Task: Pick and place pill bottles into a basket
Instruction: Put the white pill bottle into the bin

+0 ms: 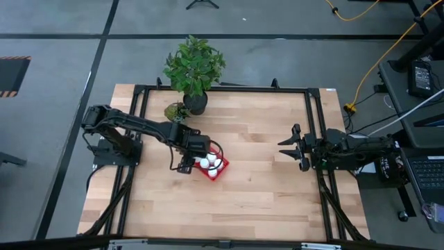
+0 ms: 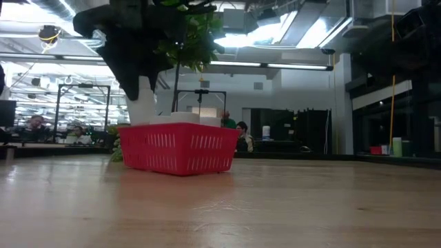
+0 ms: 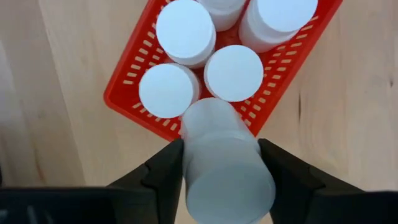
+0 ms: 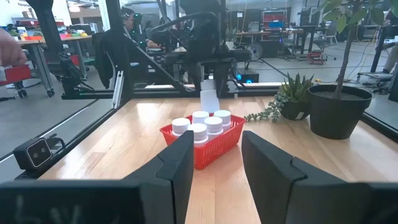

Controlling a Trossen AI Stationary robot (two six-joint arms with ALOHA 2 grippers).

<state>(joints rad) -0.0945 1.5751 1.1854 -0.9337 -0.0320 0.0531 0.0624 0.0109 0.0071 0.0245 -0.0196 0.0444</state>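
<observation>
The red mesh basket [image 1: 216, 175] stands on the wooden table left of centre, with several white pill bottles [image 3: 185, 31] upright inside it. My left gripper [image 1: 189, 161] hangs over the basket's end nearest the left arm, shut on one more white pill bottle [image 3: 224, 165]. In the low view this bottle [image 2: 145, 103] shows just above the basket's rim [image 2: 180, 131]. My right gripper [image 1: 286, 146] waits at the table's right side, level and open, with nothing between its fingers [image 4: 177, 168]. My left gripper pinches the bottle's round side [image 3: 191, 163] between its two fingers [image 3: 163, 171], one on each side. The fingers come from above, pointing steeply down. The bottle hangs upright, clear of the table, over the basket's rim [image 3: 134, 109] beside the bottles inside.
A black pot with a leafy plant [image 1: 195, 69] stands at the table's far edge, with a small succulent [image 1: 177, 111] beside it. Black frame rails [image 1: 313, 139] run along the table's sides. Bare wood lies between the basket and my right gripper.
</observation>
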